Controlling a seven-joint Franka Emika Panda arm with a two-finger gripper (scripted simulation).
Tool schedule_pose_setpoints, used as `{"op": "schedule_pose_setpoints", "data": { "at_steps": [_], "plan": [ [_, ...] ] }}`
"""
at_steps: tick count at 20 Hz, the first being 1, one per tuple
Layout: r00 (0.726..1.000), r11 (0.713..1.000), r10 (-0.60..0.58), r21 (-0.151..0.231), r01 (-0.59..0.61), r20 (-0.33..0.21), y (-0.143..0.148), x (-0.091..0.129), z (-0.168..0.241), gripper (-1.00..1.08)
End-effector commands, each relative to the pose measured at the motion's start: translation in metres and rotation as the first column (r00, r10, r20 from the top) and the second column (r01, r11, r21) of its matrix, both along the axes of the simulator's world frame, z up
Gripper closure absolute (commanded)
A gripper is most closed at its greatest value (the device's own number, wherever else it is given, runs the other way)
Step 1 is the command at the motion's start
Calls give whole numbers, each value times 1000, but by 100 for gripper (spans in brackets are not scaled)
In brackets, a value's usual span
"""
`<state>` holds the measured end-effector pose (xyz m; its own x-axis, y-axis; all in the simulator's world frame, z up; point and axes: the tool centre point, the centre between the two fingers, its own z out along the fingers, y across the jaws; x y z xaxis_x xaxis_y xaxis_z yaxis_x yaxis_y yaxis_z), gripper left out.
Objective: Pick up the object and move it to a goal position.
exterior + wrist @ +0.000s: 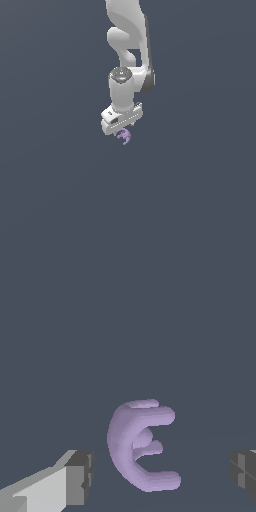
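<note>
A single white Panda arm (127,45) is reaching down over the plain grey counter (50,200) in the exterior view, its claw (123,131) hanging directly above one tiny light-purple pronged piece (125,136). The piece is peeking out just below the claw's body; whether it is lying on the counter or lifted clear of it cannot be told from here.

In the wrist view, the same lone pronged piece (140,448) is sitting between the two grey fingertips (80,476), which are standing wide apart, clear of it on both sides. Nothing is gripped. The piece is looking rigid, smooth and very light, a curved spine with four stubby prongs, so it is likely to slip or twist if pinched on the rounded prongs. The thick curved back appears the surest place to close on.
</note>
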<state>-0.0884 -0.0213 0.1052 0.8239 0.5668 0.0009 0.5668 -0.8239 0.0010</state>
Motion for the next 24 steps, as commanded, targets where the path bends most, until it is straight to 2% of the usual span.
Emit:
{"op": "schedule_pose_setpoints", "data": {
  "at_steps": [1,7,14,24],
  "plan": [
    [999,999,39,0,-39,0,1,-6,-4,-92],
    [996,996,85,0,-85,-1,2,-13,-9,-92],
    [996,996,84,0,-84,-2,3,-13,-14,-92],
    [996,996,88,0,-88,-1,3,-14,-53,-92]
  ]
}}
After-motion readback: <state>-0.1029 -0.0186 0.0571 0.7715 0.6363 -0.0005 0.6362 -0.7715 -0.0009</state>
